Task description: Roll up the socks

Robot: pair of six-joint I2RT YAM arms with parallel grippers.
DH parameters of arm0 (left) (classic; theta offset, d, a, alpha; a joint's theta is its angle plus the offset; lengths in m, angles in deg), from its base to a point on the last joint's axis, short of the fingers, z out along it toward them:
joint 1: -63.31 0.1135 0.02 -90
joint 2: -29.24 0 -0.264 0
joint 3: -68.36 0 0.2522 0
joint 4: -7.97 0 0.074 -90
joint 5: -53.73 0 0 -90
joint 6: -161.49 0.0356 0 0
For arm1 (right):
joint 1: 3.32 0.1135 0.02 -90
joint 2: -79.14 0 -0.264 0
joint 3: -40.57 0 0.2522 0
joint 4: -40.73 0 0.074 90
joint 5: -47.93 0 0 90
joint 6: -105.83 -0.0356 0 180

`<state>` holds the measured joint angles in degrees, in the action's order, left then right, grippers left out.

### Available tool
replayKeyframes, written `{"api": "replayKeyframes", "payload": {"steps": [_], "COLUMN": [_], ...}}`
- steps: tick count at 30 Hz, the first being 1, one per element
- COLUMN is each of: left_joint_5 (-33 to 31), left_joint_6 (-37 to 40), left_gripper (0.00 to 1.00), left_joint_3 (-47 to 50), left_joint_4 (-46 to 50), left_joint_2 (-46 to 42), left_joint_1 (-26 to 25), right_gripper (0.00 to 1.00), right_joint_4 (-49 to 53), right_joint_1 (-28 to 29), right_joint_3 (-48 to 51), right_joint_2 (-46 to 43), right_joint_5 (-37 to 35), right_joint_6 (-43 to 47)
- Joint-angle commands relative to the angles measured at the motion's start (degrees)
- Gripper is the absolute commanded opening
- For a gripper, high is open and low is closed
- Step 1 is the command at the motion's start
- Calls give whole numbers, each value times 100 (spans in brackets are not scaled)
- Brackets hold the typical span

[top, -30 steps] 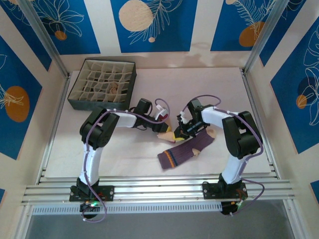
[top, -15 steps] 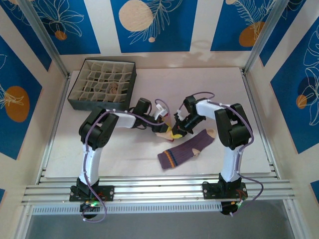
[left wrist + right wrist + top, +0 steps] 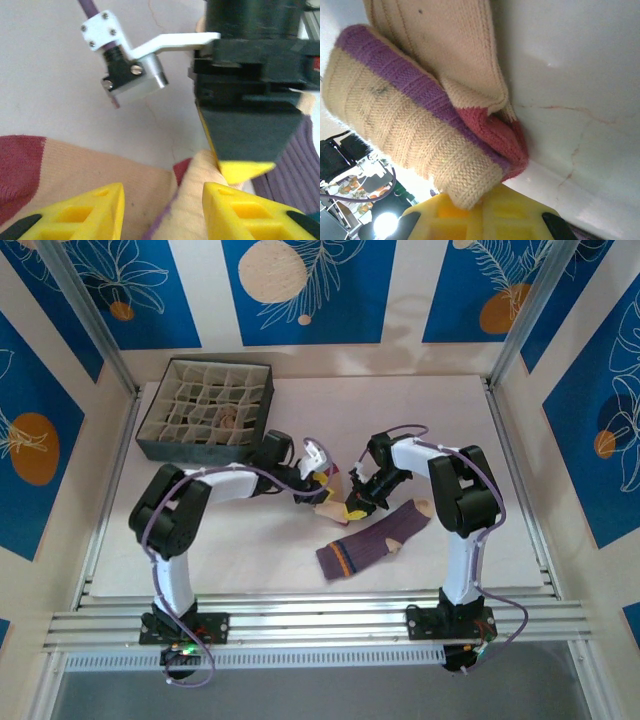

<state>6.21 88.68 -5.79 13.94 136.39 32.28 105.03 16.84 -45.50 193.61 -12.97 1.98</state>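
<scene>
Top: right gripper (image 3: 353, 506) is clamping shut on the cream sock (image 3: 326, 508), with the left gripper (image 3: 323, 488) right beside it and the purple sock (image 3: 375, 540) lying just below the right gripper. Left wrist: the left gripper (image 3: 162, 195) is sitting open, straddling the cream fabric. Right wrist: the sock's folded end is bunching against the yellow finger (image 3: 485, 215).

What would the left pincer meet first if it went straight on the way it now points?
Probably the cream sock, bunched right between its fingers; depth is hard to judge.
</scene>
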Motion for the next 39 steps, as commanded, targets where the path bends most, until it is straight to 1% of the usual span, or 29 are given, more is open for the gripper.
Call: {"api": "replayKeyframes", "payload": {"steps": [1, 4, 8, 9, 12, 14, 16, 18, 23, 25, 26, 27, 28, 29, 31, 32, 33, 36, 39], "left_joint_5": [-338, -945, -2195, -2574, -3325, -3716, -3946, -4018, -4149, -4245, -4285, -4292, -4249, -4176, -4024, -3950, -3879, -3621, -3329], "left_joint_6": [553, 1101, 2237, 2507, 3190, 3524, 3788, 3943, 4150, 4187, 4147, 4069, 4014, 3954, 3875, 3840, 3798, 3664, 3527], "left_gripper": [43, 44, 45, 45, 46, 47, 48, 50, 49, 45, 37, 24, 5, 0, 0, 0, 0, 0, 0], "left_joint_3": [763, 1462, 1897, 1894, 1879, 1883, 1844, 1777, 1605, 1507, 1442, 1396, 1374, 1371, 1438, 1479, 1514, 1662, 1687], "left_joint_4": [-601, -1187, -1471, -1431, -1485, -1602, -1651, -1593, -1389, -1276, -1175, -1095, -1012, -942, -917, -909, -899, -998, -1012], "left_joint_2": [-578, -1082, -1499, -1497, -1364, -1232, -1079, -928, -566, -447, -400, -381, -388, -408, -451, -479, -509, -583, -630], "left_joint_1": [-62, -305, -967, -1132, -1478, -1655, -1755, -1793, -1908, -1978, -2003, -2018, -2014, -2020, -2018, -2014, -2011, -2003, -2001], "right_gripper": [0, 0, 0, 0, 0, 0, 0, 0, 0, 0, 0, 0, 0, 6, 22, 28, 31, 32, 32], "right_joint_4": [322, 457, 637, 657, 711, 736, 755, 786, 816, 817, 809, 810, 812, 811, 774, 733, 685, 653, 635], "right_joint_1": [8, 16, 61, 76, 118, 133, 137, 144, 130, 125, 120, 116, 118, 113, 54, -18, -135, -461, -531], "right_joint_3": [-114, -212, -335, -351, -406, -431, -445, -467, -488, -488, -486, -490, -490, -482, -444, -409, -378, -408, -595], "right_joint_2": [187, 236, 337, 360, 418, 427, 435, 443, 463, 459, 449, 437, 420, 378, 177, 4, -191, -628, -738], "right_joint_5": [-186, -172, -168, -161, -130, -116, -116, -118, -81, -56, -60, -63, -52, -47, -69, -94, -112, -164, -267], "right_joint_6": [112, 188, 309, 325, 362, 365, 374, 382, 376, 384, 374, 365, 356, 364, 359, 332, 298, 229, 187]}}
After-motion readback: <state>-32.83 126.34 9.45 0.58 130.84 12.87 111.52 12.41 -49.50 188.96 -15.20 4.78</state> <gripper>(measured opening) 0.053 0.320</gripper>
